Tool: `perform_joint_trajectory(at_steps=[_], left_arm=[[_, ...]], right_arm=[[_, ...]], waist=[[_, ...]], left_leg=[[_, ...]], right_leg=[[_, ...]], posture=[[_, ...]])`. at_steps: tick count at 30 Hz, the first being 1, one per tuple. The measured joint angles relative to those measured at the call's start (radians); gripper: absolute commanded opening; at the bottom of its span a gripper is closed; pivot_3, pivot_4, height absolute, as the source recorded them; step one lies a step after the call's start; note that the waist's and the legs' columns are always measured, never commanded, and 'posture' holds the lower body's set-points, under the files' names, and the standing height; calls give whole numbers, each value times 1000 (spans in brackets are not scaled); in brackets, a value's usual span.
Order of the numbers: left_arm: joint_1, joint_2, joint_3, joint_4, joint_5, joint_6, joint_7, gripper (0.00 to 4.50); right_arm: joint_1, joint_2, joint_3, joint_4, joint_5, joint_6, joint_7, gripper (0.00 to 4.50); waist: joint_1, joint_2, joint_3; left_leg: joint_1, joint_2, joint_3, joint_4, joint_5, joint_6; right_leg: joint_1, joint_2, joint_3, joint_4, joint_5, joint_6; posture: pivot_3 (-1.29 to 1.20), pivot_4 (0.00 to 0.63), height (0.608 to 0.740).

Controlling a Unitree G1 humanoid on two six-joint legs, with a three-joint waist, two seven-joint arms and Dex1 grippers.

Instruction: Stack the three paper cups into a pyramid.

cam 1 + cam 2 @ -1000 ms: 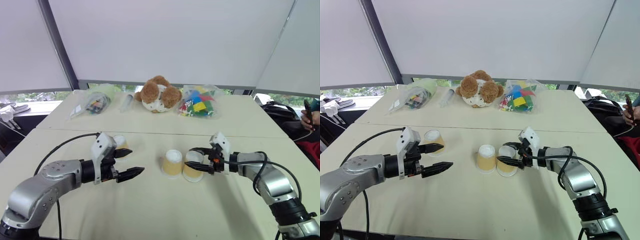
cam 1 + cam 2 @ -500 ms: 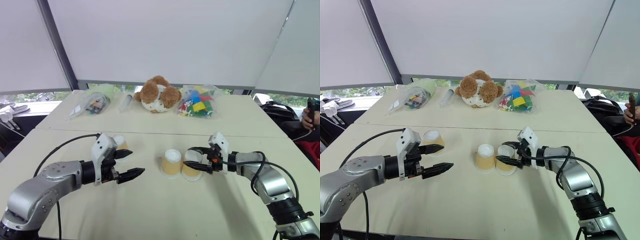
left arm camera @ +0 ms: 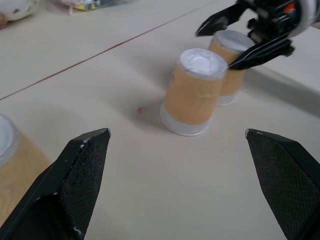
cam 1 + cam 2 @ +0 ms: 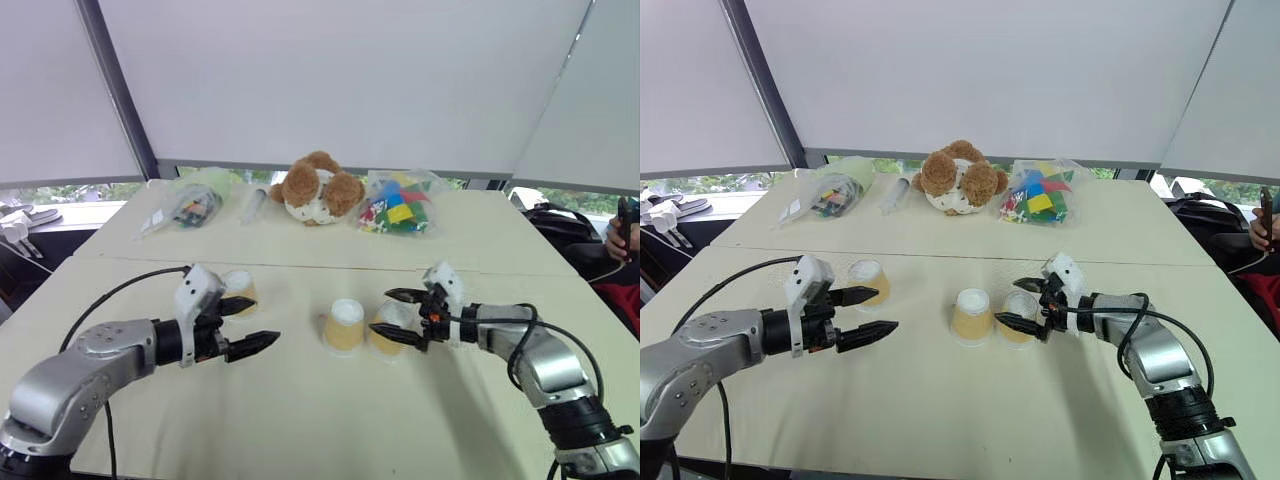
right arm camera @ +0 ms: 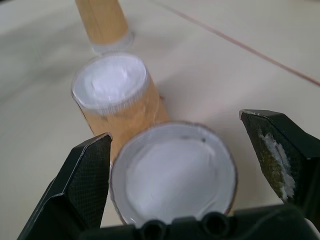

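Two paper cups stand upside down side by side mid-surface, apparently touching: the left cup (image 4: 344, 325) and the right cup (image 4: 392, 328). The right tool (image 4: 395, 315) is released, its fingers spread on either side of the right cup without touching it. The third cup (image 4: 240, 288) stands apart toward the left, just beyond the left tool (image 4: 244, 326), which is spread wide and empty. Bare surface (image 4: 300, 420) lies open in front of the cups. A plush toy (image 4: 316, 188) and bagged blocks (image 4: 397, 205) sit along the far edge.
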Motion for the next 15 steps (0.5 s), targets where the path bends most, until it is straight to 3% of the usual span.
perform_joint_trajectory(at_steps=[7,15], left_arm=[[-18,38,29,87,37,-40,-33,4500],[-85,-3,85,252,168,-184,40,4500]], right_arm=[[-21,-15,-106,-110,120,126,-35,4459],[-83,-153,-188,-290,344,429,-47,4459]], waist=[[0,0,0],[2,0,0]], left_leg=[[0,0,0,0,0,0],[0,0,1,-1,0,1]], right_leg=[[0,0,0,0,0,0],[0,-1,0,-1,0,0]], posture=[[0,150,740],[0,150,740]])
